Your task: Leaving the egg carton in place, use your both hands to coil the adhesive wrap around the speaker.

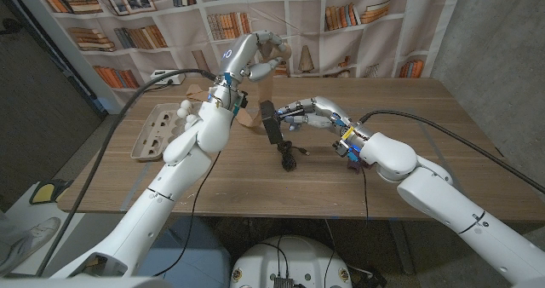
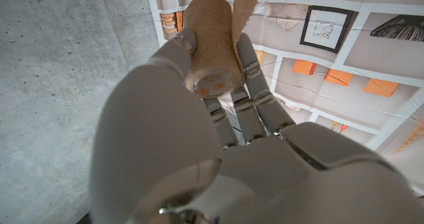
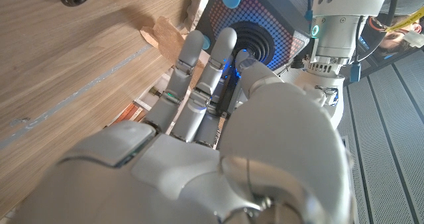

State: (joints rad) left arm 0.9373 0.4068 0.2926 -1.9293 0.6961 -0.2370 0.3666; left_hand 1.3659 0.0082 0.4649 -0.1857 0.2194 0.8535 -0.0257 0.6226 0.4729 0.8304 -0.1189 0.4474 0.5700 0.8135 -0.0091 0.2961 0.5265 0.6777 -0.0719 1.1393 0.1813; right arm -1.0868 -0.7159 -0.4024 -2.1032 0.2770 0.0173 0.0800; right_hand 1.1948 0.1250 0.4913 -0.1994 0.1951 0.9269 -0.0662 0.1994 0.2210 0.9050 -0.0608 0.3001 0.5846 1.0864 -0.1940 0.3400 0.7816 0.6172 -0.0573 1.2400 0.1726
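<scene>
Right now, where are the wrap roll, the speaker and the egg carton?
wrap roll (image 2: 211, 48), left wrist view, on its tan side, held in the left hand.
speaker (image 3: 255, 35), right wrist view, on its lit grille.
egg carton (image 1: 152, 135), head view, on its tray.

The wrap roll (image 2: 211, 48) looks like tan, rough, matt cloth. The speaker (image 3: 250, 35) has a dark perforated grille. Under it, the table (image 1: 426, 143) is matt grained wood. Left of the speaker, the egg carton (image 1: 152, 130) looks like dull pulp paper.

left robot hand (image 1: 255, 56) raised, right robot hand (image 1: 311, 113) gripping
</scene>
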